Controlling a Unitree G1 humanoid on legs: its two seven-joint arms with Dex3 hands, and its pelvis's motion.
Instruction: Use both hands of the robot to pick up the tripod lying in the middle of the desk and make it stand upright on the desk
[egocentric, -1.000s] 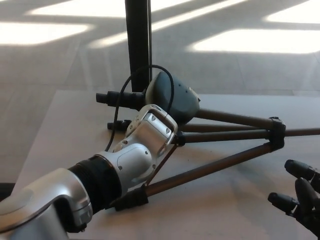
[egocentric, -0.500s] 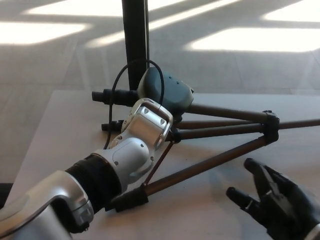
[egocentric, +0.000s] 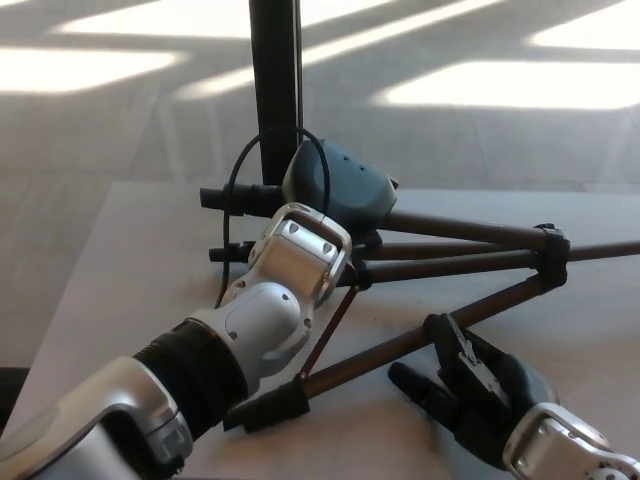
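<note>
tripod (egocentric: 450, 265) — beside right hand (egocentric: 470, 385)

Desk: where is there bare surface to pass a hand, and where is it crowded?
Bare desk lies left of the left arm, and along the near edge between the tripod foot and the right hand. Crowded around the tripod head and between its legs.

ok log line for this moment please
tripod: lying on desk | left hand: at tripod head, grip unclear | right hand: open beside near leg
</note>
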